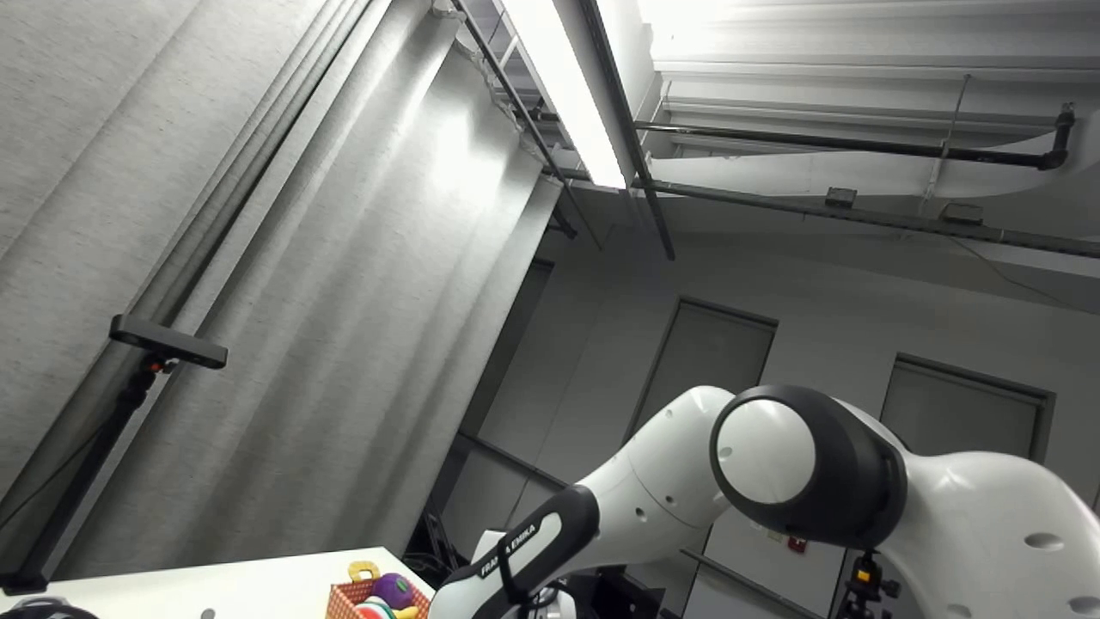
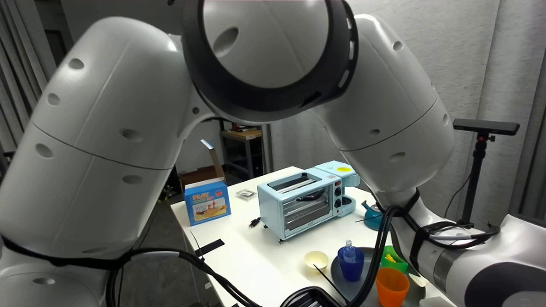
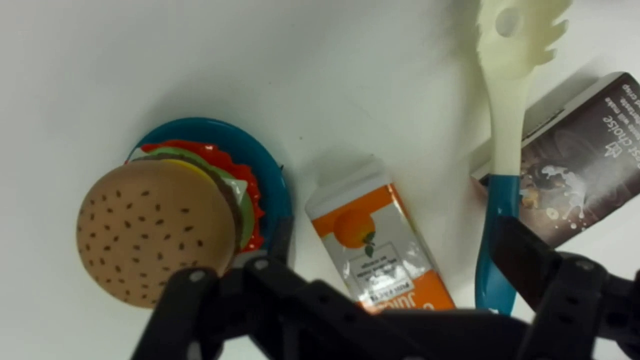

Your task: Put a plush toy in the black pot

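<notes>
In the wrist view my gripper point(image 3: 396, 235) stands open, its two fingers far apart. Lying on the table below the gap is an orange juice carton point(image 3: 375, 250); nothing is gripped. The right finger overlaps the blue handle of a pasta server point(image 3: 500, 235). No plush toy can be made out for certain. A basket point(image 1: 342, 599) in an exterior view holds soft-looking toys, among them a purple one point(image 1: 393, 591). The black pot cannot be identified; a dark rounded thing point(image 1: 43, 611) is cut off at the lower left there. Both exterior views leave the gripper out.
A toy burger point(image 3: 155, 230) sits on a blue dish point(image 3: 267, 185), left of the jaws. A dark carton point(image 3: 585, 160) lies to their right. On the table are a light-blue toaster oven point(image 2: 298, 200), a blue cup point(image 2: 351, 264), an orange cup point(image 2: 391, 286) and a teal kettle point(image 2: 373, 217).
</notes>
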Available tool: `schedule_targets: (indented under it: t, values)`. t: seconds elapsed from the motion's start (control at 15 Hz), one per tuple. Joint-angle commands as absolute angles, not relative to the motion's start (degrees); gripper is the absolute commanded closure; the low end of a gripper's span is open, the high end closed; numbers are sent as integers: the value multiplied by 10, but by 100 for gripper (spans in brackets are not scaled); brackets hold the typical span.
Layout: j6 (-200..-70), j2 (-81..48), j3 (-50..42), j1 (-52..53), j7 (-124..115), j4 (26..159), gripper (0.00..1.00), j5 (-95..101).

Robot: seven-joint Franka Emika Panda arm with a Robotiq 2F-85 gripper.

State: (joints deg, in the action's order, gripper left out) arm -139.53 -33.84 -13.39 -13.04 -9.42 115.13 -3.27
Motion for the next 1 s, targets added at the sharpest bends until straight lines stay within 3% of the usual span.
schedule_targets:
  t: [0.0, 0.27, 0.33, 0.4, 0.6, 0.93]
  values:
    - [-1382, -355, -117, -152, -52, 1126, 0, -42]
    - [-1374, -361, -99, -173, 16, 1116, 0, -44]
    - [-1372, -362, -97, -177, 27, 1115, 5, -43]
    - [-1371, -362, -95, -179, 35, 1114, 26, -43]
    - [-1366, -358, -93, -184, 55, 1112, 37, -39]
    - [-1354, -354, -94, -180, 70, 1107, 76, -34]
